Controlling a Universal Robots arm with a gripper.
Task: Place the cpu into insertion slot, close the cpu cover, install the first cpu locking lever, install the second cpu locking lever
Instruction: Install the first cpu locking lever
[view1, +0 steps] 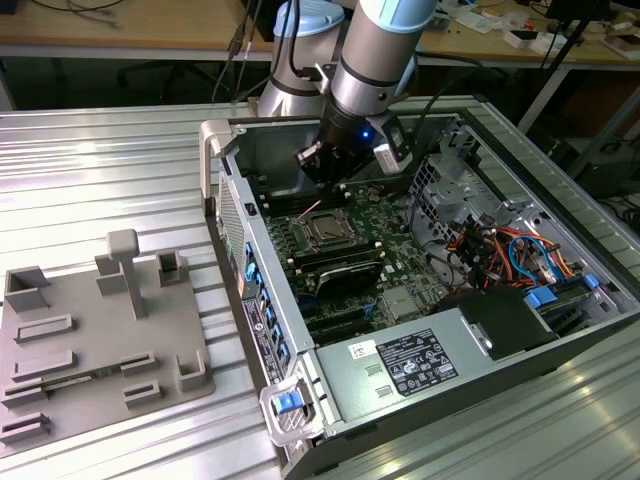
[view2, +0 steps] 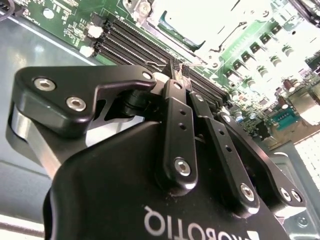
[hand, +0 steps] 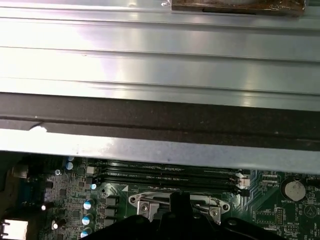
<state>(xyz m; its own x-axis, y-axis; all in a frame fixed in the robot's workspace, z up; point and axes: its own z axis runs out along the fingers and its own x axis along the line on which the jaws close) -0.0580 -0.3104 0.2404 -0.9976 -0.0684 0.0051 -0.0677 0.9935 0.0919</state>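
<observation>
In the exterior view the tool (view1: 335, 178) hangs over the open computer case (view1: 560, 330), upper middle of the frame, just above and behind the socket area on the green board (view1: 395, 225). The cpu (view1: 326, 229) sits at the centre of the frame as a small silver-grey square already lying in the insertion slot (view1: 341, 242), with the cpu cover (view1: 312, 218) appearing as a thin metal frame around it; whether that frame is fully pressed flat I cannot tell.

In the second wrist view the tool's two black fingers (view2: 181, 107) meet at their tips near the upper middle, clenched together with nothing between them, pointing at the long black memory slots (view2: 137, 40) beside the socket.

My reading is that placing the chip is done and the work stands at the cover or the first locking lever. From here the job calls for a small, careful descent with the closed tips onto thin metal at the socket's edge, since a slip sideways would land on the memory slots or nearby board parts

The grey fixture (view1: 95, 340) lies on the ribbed table (view1: 120, 150), lower left, well apart
</observation>
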